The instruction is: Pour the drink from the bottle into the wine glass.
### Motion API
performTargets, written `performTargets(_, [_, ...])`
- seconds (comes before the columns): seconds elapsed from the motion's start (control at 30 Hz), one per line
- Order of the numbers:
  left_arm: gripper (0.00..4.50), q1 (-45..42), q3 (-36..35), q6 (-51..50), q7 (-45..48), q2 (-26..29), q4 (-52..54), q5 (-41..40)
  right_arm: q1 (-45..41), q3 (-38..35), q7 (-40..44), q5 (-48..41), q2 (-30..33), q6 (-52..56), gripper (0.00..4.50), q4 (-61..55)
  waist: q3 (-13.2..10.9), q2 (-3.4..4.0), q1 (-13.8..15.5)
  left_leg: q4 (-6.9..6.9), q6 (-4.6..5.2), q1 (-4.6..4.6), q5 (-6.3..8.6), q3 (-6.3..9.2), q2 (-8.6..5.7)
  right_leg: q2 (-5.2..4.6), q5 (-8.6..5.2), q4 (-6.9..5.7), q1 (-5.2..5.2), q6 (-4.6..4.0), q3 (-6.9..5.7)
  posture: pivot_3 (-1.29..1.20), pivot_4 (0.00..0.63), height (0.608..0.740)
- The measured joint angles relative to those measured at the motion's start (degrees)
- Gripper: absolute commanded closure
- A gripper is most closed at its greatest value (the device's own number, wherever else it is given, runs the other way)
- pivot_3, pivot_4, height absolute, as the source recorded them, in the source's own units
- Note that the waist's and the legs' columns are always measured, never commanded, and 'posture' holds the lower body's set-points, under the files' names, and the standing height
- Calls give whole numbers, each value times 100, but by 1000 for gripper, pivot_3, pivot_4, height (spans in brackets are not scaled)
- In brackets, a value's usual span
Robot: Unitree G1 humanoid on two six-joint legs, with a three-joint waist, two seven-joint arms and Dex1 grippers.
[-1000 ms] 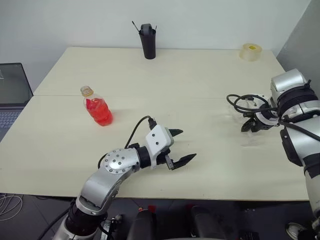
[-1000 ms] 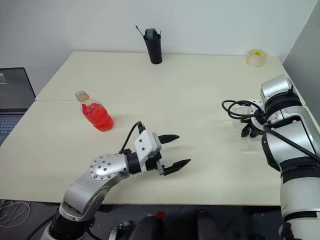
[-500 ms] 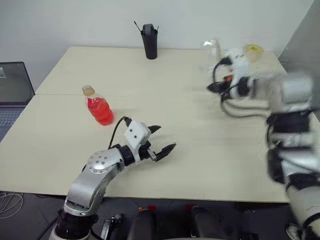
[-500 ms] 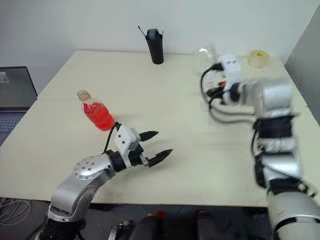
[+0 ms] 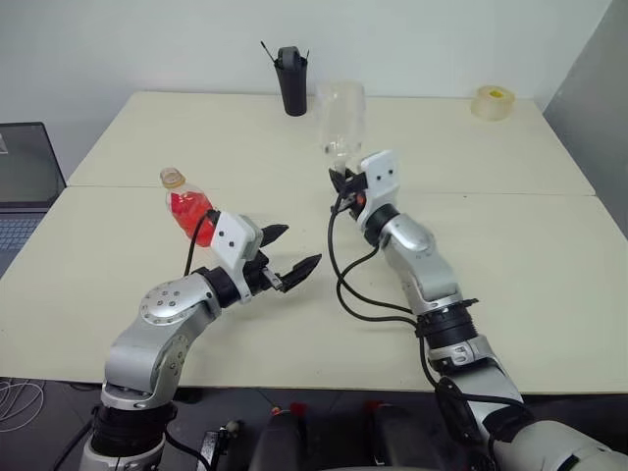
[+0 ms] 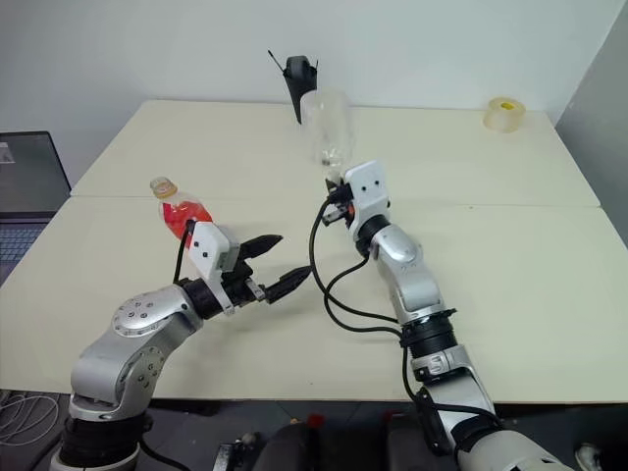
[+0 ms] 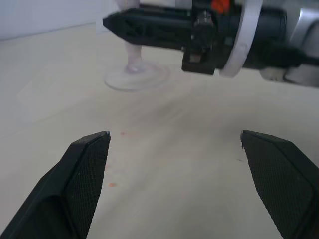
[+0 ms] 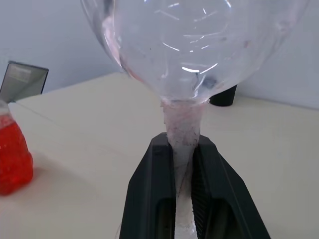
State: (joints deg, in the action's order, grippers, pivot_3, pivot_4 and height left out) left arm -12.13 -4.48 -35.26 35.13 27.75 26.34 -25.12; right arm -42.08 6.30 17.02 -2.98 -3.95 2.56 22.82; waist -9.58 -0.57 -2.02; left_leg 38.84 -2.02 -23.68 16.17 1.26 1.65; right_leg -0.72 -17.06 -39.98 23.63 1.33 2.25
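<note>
My right gripper [image 5: 340, 181] is shut on the thin stem of the clear wine glass [image 5: 341, 116] and holds it upright over the middle of the table. The empty bowl [image 8: 194, 45] rises above the black fingers [image 8: 149, 194]. In the left wrist view the round foot [image 7: 135, 77] sits low at the tabletop; I cannot tell whether it touches. The bottle [image 5: 186, 208] with the red drink [image 6: 179, 218] and a yellowish cap stands to the left, partly behind my left wrist. My left gripper [image 5: 299, 245] is open and empty, between the bottle and the glass.
A black pen holder [image 5: 291, 80] stands at the table's far edge and a tape roll [image 5: 492, 101] at the far right corner. A laptop [image 5: 25, 182] lies off the left side. Black cable [image 5: 348, 285] loops below my right forearm. A seam [image 5: 510, 193] crosses the tabletop.
My right arm has swung from the table's right side to the middle, carrying the wine glass, which now stands upright. My left gripper has drawn back to the left, nearer the bottle, still open.
</note>
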Motion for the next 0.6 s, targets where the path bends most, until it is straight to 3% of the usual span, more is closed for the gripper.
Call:
performTargets(0.17, [0, -8, -44, -41, -131, 0, 2, -32, 28, 247, 16, 146, -339, -801, 4377, 981, 0, 0, -2, -1, 0, 2, 0, 0, 2, 0, 0, -1, 0, 0, 1, 0, 150, 740])
performTargets(0.6, [0, 151, -272, -66, -354, 231, 24, -43, -46, 297, -317, 180, -348, -1454, 4377, 2238, 5, -6, -1, -18, 3, 63, 2, -19, 0, -10, -1, 2, -46, 0, 9, 0, 150, 740])
